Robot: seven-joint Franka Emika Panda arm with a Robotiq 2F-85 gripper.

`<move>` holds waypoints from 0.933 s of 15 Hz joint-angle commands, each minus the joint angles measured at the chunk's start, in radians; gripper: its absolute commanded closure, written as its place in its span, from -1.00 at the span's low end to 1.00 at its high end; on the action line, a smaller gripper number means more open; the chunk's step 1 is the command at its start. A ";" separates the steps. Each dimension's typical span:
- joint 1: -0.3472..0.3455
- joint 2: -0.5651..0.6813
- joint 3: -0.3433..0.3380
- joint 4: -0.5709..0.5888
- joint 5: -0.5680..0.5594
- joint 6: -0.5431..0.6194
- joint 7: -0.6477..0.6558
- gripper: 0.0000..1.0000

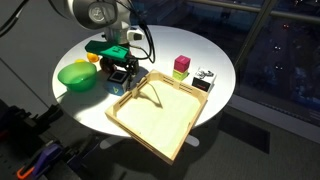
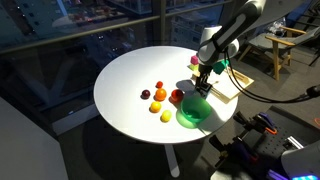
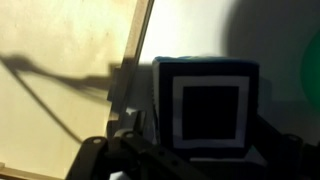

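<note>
A green bowl (image 1: pixel 75 75) sits just beside the gripper (image 1: pixel 120 79), and a wooden tray (image 1: pixel 165 120) lies close on the gripper's opposite side. Beyond the tray, well apart from the gripper, stand a pink-topped block (image 1: pixel 181 65) and a black-and-white cube (image 1: pixel 203 79). Past the bowl, small red, orange and yellow pieces (image 2: pixel 160 95) lie scattered on the round white table (image 2: pixel 125 70).

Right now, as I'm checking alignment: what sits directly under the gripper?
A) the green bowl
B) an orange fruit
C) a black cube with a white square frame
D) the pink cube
C: the wrist view shows the black cube with a white square frame below the open gripper, beside the wooden tray rim.
</note>
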 commanded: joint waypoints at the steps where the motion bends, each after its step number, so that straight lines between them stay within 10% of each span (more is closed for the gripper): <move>1: -0.017 0.000 0.016 0.002 -0.014 -0.003 0.010 -1.00; 14: -0.013 -0.050 0.030 -0.050 -0.019 0.052 -0.002 -1.00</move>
